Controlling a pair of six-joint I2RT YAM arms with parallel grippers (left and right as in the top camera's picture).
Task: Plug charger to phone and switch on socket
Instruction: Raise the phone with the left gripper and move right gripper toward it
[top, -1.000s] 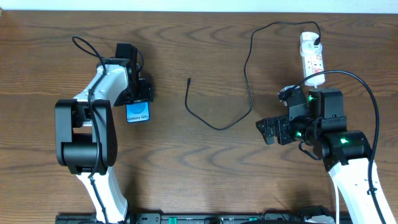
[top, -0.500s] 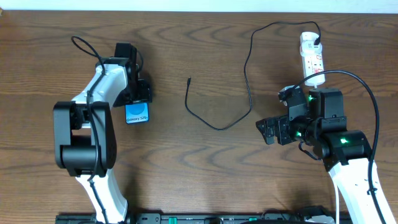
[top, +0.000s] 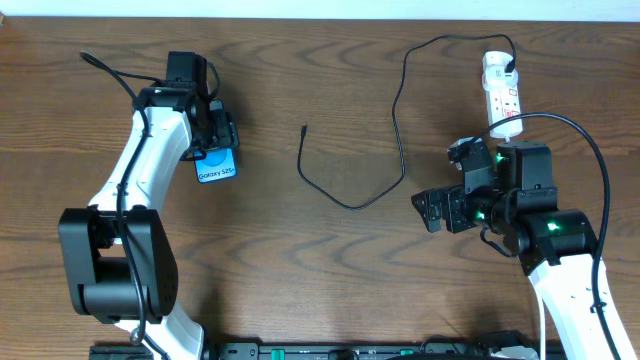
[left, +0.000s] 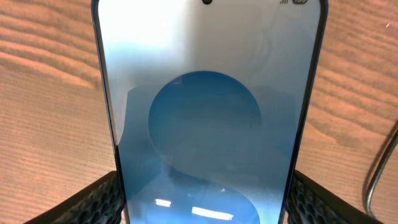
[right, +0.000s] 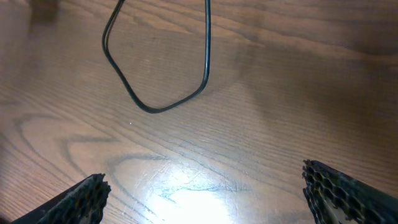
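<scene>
The left hand (top: 215, 148) is clamped on the phone (top: 217, 168) at the upper left of the overhead frame. In the left wrist view its two black fingers (left: 93, 199) press against the phone's long edges. The phone lies slightly askew, and its blue-and-cyan screen carries small dark writing that reads "Galaxy S25+". No other writing is legible.

The charger (top: 398, 130) runs from the socket (top: 502, 95) at the upper right, arcs up and left, then drops down the middle of the wood-grain surface (top: 300, 270). It curls into a loop there, and its small plug (top: 304, 129) lies free, well apart from the phone. The socket is white with red switches; whether they are on cannot be told.

The right hand (top: 428, 212) sits right of the loop, spread wide and holding nothing — only bare surface shows between its fingers in the right wrist view.
</scene>
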